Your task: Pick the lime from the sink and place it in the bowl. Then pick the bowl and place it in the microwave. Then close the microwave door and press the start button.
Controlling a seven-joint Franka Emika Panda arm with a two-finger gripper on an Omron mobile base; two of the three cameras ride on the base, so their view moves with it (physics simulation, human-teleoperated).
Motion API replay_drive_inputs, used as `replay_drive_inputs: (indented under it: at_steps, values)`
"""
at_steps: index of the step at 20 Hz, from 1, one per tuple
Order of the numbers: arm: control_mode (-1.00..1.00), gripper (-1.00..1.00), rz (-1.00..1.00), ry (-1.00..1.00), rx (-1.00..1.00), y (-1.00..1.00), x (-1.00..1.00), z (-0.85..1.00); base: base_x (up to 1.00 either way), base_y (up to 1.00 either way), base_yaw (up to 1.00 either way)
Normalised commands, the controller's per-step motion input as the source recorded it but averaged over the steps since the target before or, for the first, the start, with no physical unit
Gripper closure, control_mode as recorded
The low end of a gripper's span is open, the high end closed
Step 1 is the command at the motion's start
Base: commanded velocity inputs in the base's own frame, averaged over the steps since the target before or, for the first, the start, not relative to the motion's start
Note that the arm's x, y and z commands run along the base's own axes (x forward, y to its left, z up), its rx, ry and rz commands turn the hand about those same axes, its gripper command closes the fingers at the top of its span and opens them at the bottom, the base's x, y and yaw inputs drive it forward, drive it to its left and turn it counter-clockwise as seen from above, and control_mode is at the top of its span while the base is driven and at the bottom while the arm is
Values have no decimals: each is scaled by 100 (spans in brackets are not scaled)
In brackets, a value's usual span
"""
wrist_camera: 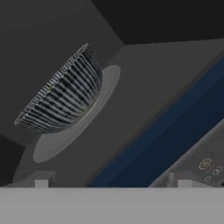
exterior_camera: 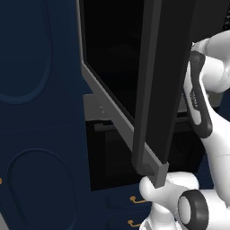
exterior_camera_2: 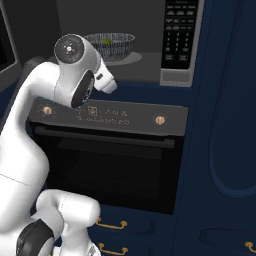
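The streaked grey-blue bowl (exterior_camera_2: 109, 46) holding the yellow-green lime (exterior_camera_2: 106, 41) sits inside the microwave (exterior_camera_2: 150, 30). The hand's fingers are spread, empty. Swinging the dark glass door (exterior_camera: 166, 85) could catch the arm.

The left base view looks from low on the arm's left, close against the open microwave door (exterior_camera: 155, 85), whose edge crosses the frame, with navy cabinetry beside it. The right base view looks from the arm's right, forward and slightly down, straight into the microwave (exterior_camera_2: 150, 55) cavity and onto the oven (exterior_camera_2: 107, 150) below. The hand view sits close at the cavity mouth, rolled sideways. It shares the bowl (wrist_camera: 65, 94) on the turntable (wrist_camera: 50, 146) with the right base view.
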Motion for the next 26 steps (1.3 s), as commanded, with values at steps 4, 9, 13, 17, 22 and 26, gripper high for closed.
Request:
replay_drive_inputs:
  at_steps: [4, 9, 13, 17, 22, 26]
  values:
    - [-100, -100, -11, -9, -36, -5, -2, -1, 0, 0, 0]
    - [-100, -100, -21, -4, -40, -2, -2, -3, 0, 0, 0]
    - [-100, -100, -30, -3, -42, -5, -17, -1, 0, 0, 0]
    - [-100, -100, -29, -8, -41, -6, -31, -8, 0, 0, 0]
    - [-100, -100, -21, -10, -35, -6, -45, -16, 0, 0, 0]
    - [-100, -100, -5, -16, -33, 0, -34, -10, 0, 0, 0]
